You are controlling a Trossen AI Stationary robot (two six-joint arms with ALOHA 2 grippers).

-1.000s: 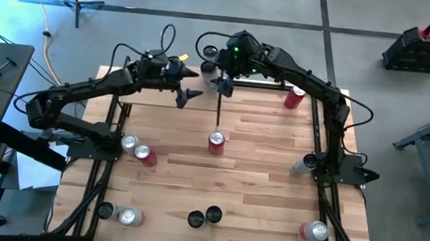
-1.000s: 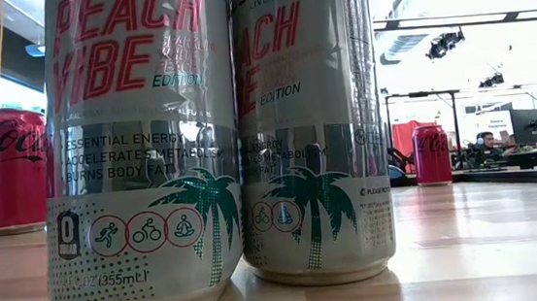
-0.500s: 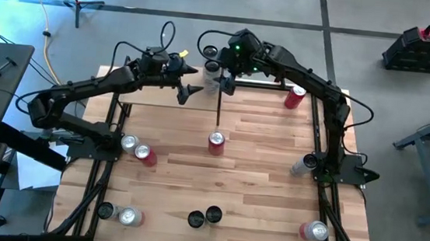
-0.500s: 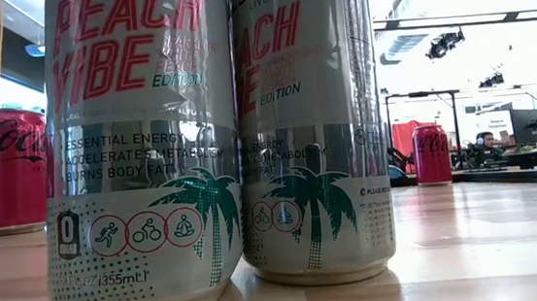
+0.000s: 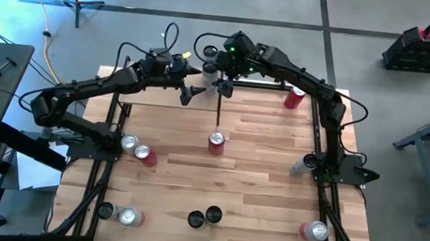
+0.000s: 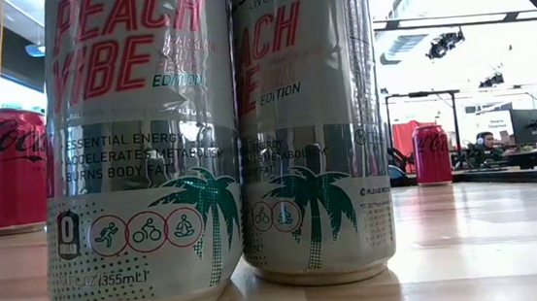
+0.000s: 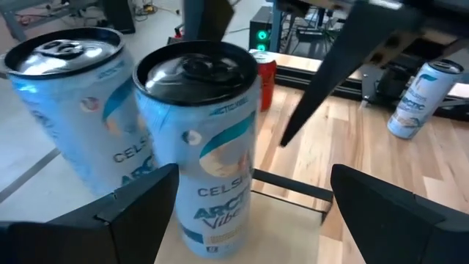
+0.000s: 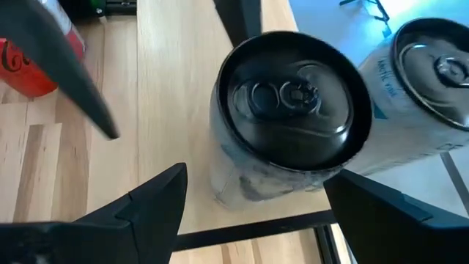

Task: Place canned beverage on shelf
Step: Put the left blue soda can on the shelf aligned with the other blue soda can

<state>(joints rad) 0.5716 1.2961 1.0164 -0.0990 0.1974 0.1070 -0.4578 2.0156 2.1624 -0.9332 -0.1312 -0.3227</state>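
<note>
Table: butcher-block top [image 5: 255, 194], cans scattered across it.
Shelf: small board [image 8: 172, 110] at the far edge.
Black-lidded can [image 7: 201, 147]: upright on shelf.
Left gripper [image 5: 188, 95]: spread, empty.
Right gripper [image 5: 223, 86]: spread above that can, empty.

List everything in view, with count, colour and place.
Tabletop: one, butcher-block wood, under everything.
Shelf: one, light wood with black frame, far edge at centre.
Celsius cans: two, pale blue-white, upright on the shelf; both black-lidded.
Peach Vibe cans: two, silver, upright at the near edge, centre.
Red cans: three, red; table centre, far right, left side.
Other cans: five; left side, near-left corner, near-right corner, by the right arm's base.
Person: one, seated far behind the table.
Left tool: open, at the shelf.
Right tool: open, over a black-lidded can.
</note>
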